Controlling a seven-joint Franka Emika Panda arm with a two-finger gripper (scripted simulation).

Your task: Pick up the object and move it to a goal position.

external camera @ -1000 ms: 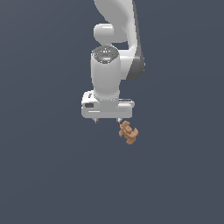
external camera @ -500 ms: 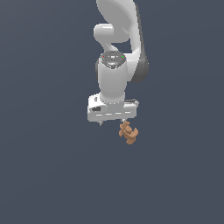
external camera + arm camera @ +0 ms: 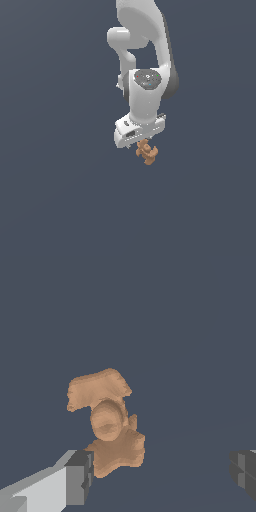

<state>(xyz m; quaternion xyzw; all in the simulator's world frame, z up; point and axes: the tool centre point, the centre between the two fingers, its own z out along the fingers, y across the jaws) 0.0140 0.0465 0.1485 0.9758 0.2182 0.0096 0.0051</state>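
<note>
One gap mattered here: the space between the two fingers [image 3: 80, 476] of the gripper [image 3: 162, 473], which stood wide apart, spread and holding nothing. In the wrist view the near finger's dark pad sat just beside the lower lobe of the object [image 3: 107, 423], possibly brushing it, while the far finger was well off on the other side. So the figurine lay not midway between the jaws but hard against one of them, with most of the opening bare. Its long axis ran away from the camera, from the lobe by the pad through a rounded middle lump to a broader flap beyond, roughly across the line joining the fingers. From the exterior view the object [image 3: 147, 152] showed just below the white gripper head [image 3: 137, 131] and a little toward that view's right, on the plain dark ground [image 3: 60, 200]. By my judgement, the coming move called for a sideways shift to centre the figurine before closing.
</note>
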